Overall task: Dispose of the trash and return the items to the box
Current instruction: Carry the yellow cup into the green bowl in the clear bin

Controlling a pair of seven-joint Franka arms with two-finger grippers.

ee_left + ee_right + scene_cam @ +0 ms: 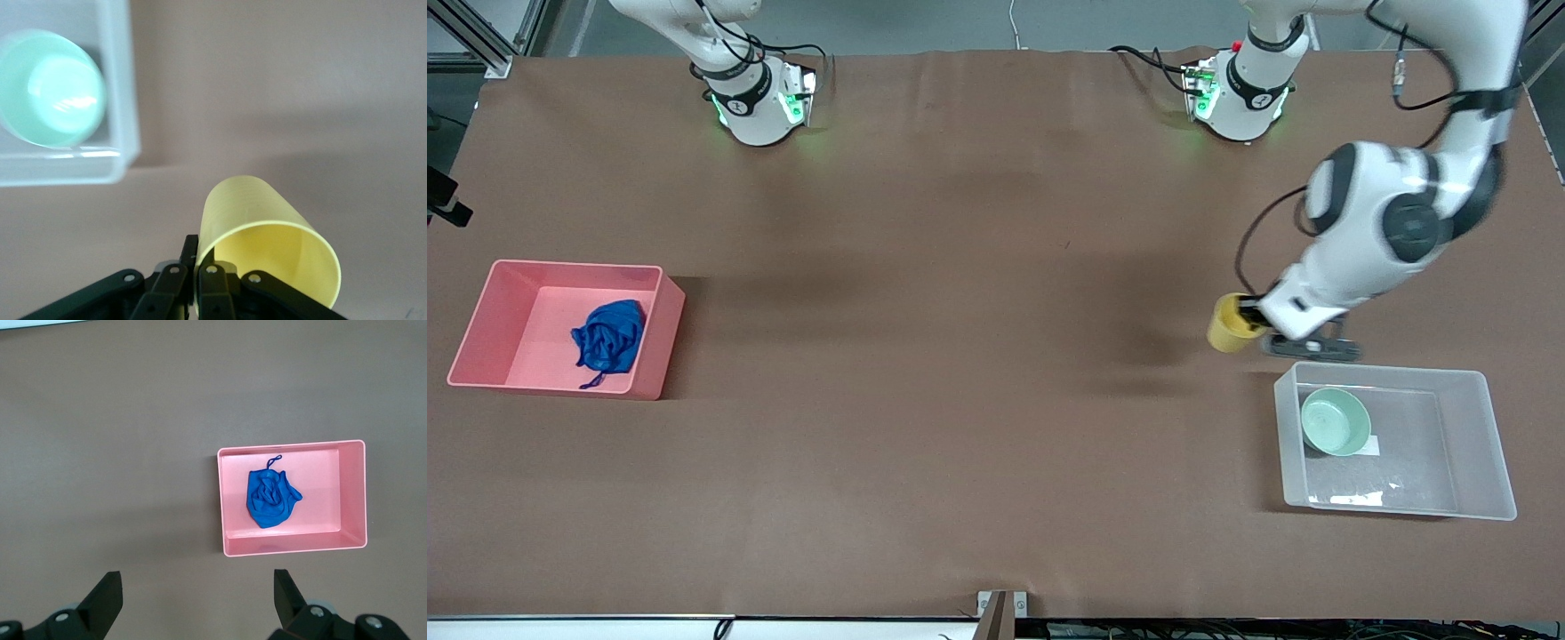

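Left claw grips yellow cup beside clear box.

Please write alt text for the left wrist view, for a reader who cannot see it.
The left hand grips the rim of a tilted yellow cup above the brown table. Beside it, a mint-green bowl sits in a corner of the clear box.
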